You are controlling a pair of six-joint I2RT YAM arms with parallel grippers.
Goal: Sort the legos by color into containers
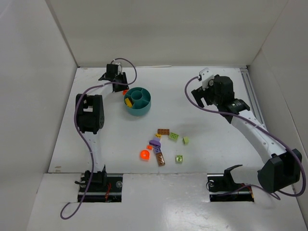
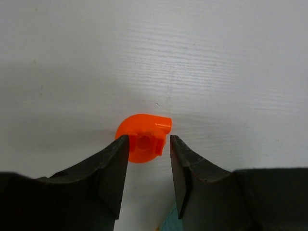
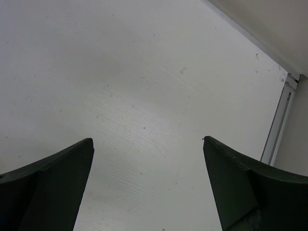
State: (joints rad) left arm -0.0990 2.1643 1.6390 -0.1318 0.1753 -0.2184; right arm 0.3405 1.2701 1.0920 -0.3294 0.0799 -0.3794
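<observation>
- One left gripper (image 2: 147,140) — closing on one round orange-red plastic brick (image 2: 139,129) between its fingertips, just left of the single round teal plastic dish (image 1: 138,112), far-left of centre.
- One small yellow plastic brick (image 1: 129,101) lies in the dish's left section.
- Loose near centre: three lime-green bricks (image 1: 173,137), two brown bricks (image 1: 163,131), two purple bricks (image 1: 154,143), two orange-red pieces (image 1: 144,154).
- One right gripper (image 3: 147,140) — spread wide, empty, over bare white table (image 3: 144,72) at the far right, near the metal edge rail (image 3: 279,120).

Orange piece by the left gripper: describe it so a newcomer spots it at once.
Find the teal dish, left of centre. Just off its far-left rim, between the left gripper's fingertips, is a rounded orange piece. Two other orange pieces lie in the loose pile toward the near edge.
</observation>
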